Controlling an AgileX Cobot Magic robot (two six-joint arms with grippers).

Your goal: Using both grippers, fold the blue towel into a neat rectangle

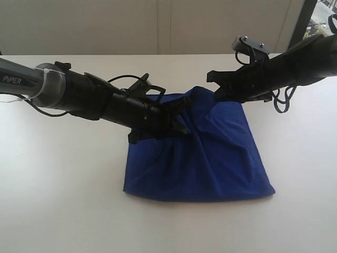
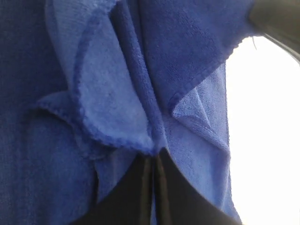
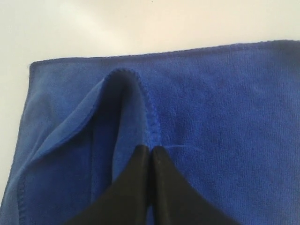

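Left gripper is pinched shut on a bunched fold of the blue towel, and the right gripper is clamped on its hemmed edge, upper centre of the frame. The cloth peaks up between them, creased, with its lower edge flat on the white desk.

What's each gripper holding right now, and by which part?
Both hold the blue towel: left gripper pinches bunched folds at its hemmed edge, right gripper a raised loop of hemmed edge.
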